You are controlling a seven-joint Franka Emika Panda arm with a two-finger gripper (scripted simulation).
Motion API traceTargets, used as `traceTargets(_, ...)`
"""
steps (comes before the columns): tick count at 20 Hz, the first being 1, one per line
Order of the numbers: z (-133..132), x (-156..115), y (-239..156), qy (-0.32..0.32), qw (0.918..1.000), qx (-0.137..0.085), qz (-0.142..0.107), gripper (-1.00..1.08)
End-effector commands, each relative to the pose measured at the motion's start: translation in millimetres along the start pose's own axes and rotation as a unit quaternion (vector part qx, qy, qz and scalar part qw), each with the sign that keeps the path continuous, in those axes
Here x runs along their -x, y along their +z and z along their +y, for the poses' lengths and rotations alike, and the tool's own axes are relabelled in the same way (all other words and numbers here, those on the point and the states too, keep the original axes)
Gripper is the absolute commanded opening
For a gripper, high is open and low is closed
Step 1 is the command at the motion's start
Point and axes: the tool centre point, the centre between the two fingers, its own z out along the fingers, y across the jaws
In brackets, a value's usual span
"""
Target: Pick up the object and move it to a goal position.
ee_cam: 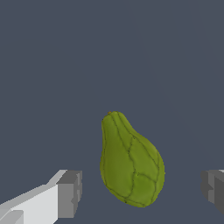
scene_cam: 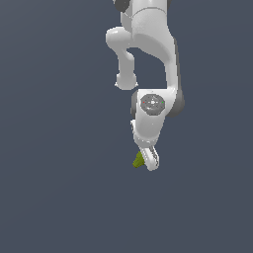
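The object is a small olive-green pear-like blob [ee_cam: 131, 164], wider at one end, with dark creases. In the wrist view it lies between my two grey finger pads [ee_cam: 70, 192], with a gap on each side, so the fingers do not touch it. My gripper [ee_cam: 142, 192] is open. In the exterior view the white arm hangs down over the grey floor and the gripper [scene_cam: 148, 160] sits right at the object [scene_cam: 138, 160], which peeks out on the exterior view's left of the fingers, mostly hidden by them.
A plain dark grey floor [scene_cam: 59, 197] fills both views. No other objects or edges show.
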Motion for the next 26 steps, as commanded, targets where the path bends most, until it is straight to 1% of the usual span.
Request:
traceTargets(1,0,0,7,0.0,1.0,0.001,0.0,1.0)
traceTargets(8,2,0,42,0.002,1.0,0.001,0.0,1.0)
traceTargets(13,0,0,47,0.002,1.0,0.001,0.0,1.0)
traceTargets(14,0,0,47,0.002,1.0,0.001,0.0,-1.0)
traceTargets(26,-1,0,45,0.0,1.0,-0.001,0.0,-1.0)
